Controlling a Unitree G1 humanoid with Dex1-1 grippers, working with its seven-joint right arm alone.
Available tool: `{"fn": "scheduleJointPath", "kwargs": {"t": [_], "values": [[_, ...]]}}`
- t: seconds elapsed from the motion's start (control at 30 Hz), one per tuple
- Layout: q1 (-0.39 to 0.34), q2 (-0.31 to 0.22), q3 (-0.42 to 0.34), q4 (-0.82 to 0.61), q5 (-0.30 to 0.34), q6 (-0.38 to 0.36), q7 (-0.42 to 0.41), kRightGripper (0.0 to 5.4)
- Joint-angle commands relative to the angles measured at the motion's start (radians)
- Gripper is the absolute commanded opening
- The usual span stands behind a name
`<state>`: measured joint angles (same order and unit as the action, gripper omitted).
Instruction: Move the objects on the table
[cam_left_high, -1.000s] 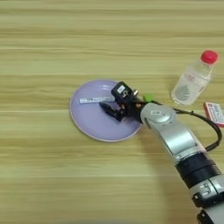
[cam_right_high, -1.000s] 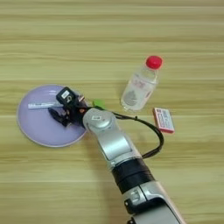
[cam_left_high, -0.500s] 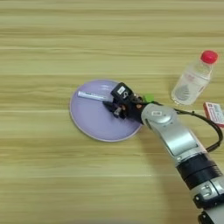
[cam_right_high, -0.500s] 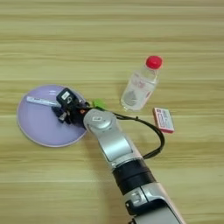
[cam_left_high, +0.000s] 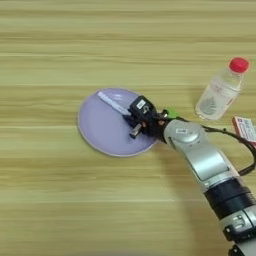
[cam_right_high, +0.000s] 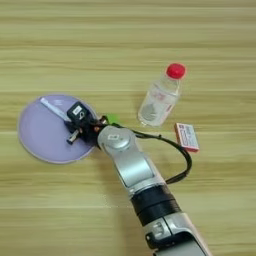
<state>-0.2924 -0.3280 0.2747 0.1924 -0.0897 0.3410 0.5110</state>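
Plate: your round lavender plate (cam_left_high: 102, 125) lies left of centre on the light wood-grain table (cam_left_high: 60, 200).
Marker: the white marker with black cap (cam_left_high: 114, 104) lies slantwise on the plate's upper part, running from 10 o'clock toward the centre; its cap end is hidden beneath the gripper.
Gripper: your right gripper (cam_left_high: 136, 122) sits over the plate's 3 o'clock side; whether its black fingers are spread or closed you cannot tell.
Block: a small green rectangular block (cam_right_high: 112, 118) peeks out just beyond the plate's 3 o'clock rim, beside the wrist.
Bottle: the clear red-capped plastic bottle (cam_right_high: 160, 97) lies tilted at 2 o'clock from the plate, well apart.
Box: a small red-and-white box (cam_right_high: 187, 137) lies near the bottle, at its 5 o'clock.
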Motion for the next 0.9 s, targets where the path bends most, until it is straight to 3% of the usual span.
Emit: {"fn": "scheduleJointPath", "kwargs": {"t": [0.03, 0.37, 0.7, 0.9], "values": [[0.025, -0.014, 0.002, -0.002, -0.007, 0.061, 0.012, 0.78], [0.029, 0.003, -0.042, -0.053, 0.028, 0.088, 0.004, 0.77], [0.059, 0.006, -0.138, -0.253, 0.082, 0.168, -0.024, 0.77], [0.054, 0.012, -0.161, -0.29, 0.09, 0.194, -0.03, 0.77]]}}
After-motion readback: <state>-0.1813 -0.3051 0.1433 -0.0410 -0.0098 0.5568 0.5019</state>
